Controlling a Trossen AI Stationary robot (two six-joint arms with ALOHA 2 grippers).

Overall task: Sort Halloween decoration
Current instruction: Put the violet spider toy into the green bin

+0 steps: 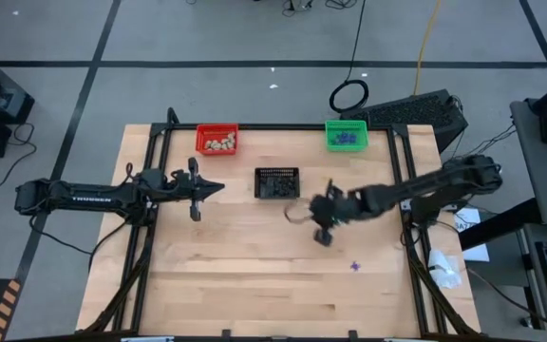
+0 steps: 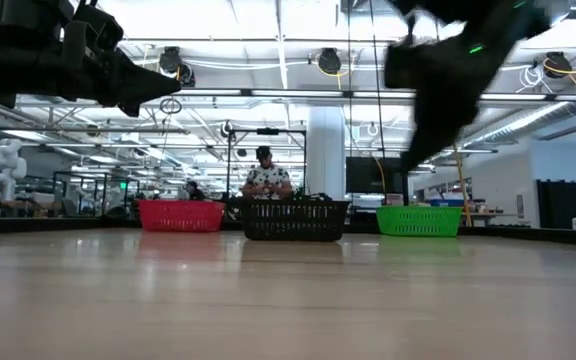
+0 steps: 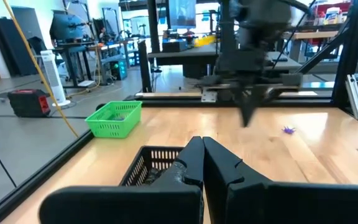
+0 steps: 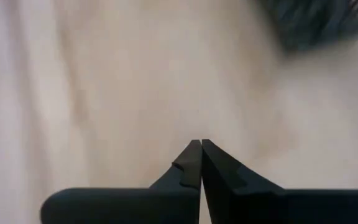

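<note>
Looking straight down, you see the right jaws [image 1: 304, 212] pressed together with nothing between them, pointing toward the low black slatted plastic basket [image 1: 277, 182], which sits just ahead of and beside their tips on the pale wooden surface [image 1: 254, 275]. The one loose piece of Halloween decoration, a tiny purple spiky trinket [image 1: 355, 266], lies on the bare wood behind the right jaws, nearer the front edge and apart from them. In the right wrist view those jaws [image 4: 201, 144] meet tip to tip above plain wood.

Your left jaws [image 1: 215, 188] are likewise closed and empty, raised above the wood and aimed at the black basket, which stands a little way beyond their tips. From the left wrist view, the left jaws [image 3: 202, 142] touch along their length, the black basket [image 3: 148, 165] is right under and past them, and the purple trinket [image 3: 288, 130] shows far ahead on the wood.

Farther off from both jaws, along the back edge, stand a small red plastic basket [image 1: 216, 140] holding pale beige lumps [image 1: 219, 144] and a small green plastic basket [image 1: 346, 134] holding purple spiky pieces [image 1: 348, 139]. Dark bits [image 1: 275, 189] lie in the black basket.

In the low view a person [image 2: 266, 176] shows in the room behind the baskets.
</note>
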